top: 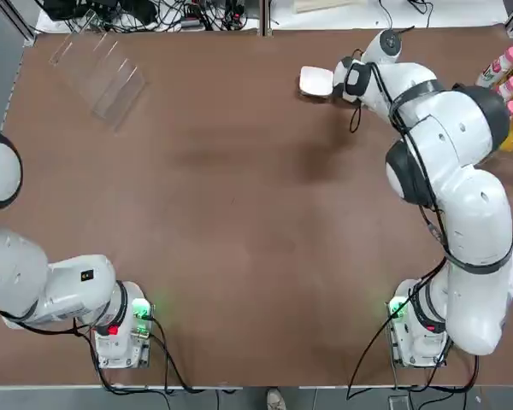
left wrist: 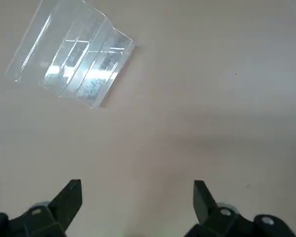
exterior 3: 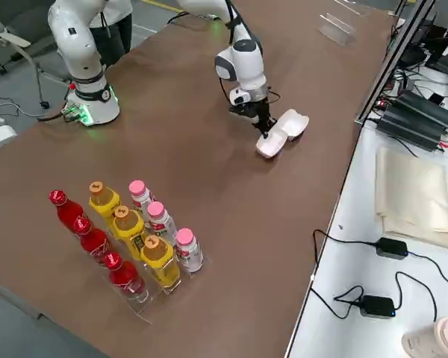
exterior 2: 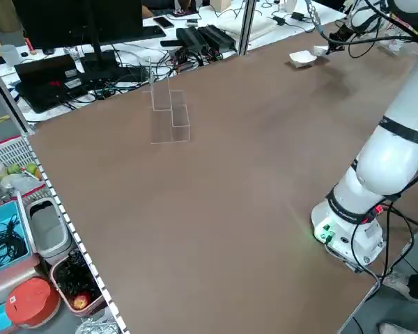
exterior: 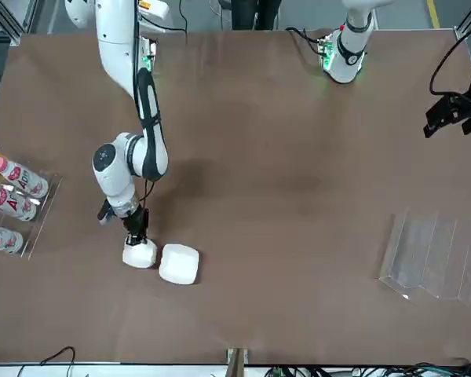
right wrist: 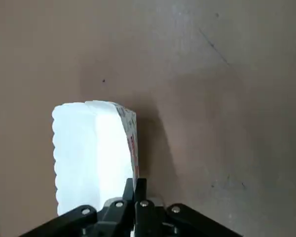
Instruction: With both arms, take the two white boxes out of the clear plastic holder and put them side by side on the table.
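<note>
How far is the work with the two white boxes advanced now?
Done: both boxes are out of the clear plastic holder; one white box lies on the table.
In hand: the right end effector pinches the other box by its wall, beside the first.
Left: apparently only release and withdrawal.

On the table [top: 239,213], seen from overhead, the clear plastic holder [top: 100,79] lies at the far left; two white boxes [exterior: 179,264] [exterior: 140,253] sit near each other at the far right, before the racked bottles [top: 498,67] at the right edge.
</note>
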Controlling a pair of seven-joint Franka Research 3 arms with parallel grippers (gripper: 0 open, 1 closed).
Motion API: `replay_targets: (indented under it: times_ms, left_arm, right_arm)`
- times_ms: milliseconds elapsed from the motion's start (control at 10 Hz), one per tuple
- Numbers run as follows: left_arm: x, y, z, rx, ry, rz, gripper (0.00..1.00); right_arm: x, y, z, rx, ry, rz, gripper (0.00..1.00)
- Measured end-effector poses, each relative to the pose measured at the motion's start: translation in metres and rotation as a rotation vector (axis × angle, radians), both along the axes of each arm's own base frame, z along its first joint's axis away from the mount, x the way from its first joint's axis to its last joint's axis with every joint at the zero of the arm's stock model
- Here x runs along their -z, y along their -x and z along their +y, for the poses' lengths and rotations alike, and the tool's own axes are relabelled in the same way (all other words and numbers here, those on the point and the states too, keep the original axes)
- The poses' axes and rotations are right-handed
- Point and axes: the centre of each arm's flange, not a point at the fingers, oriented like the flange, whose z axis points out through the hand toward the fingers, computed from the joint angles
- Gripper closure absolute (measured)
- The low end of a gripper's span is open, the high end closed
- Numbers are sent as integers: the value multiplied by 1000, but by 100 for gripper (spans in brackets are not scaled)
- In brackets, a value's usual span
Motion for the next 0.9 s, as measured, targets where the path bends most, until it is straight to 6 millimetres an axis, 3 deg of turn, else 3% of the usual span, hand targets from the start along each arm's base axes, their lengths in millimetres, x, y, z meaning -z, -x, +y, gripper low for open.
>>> replay_targets:
  times_ms: [900]
  left_arm:
    - [-1, 2, -18, 33, 1, -1, 0]
  right_arm:
    - [12, -1, -7, 8, 34, -8, 96]
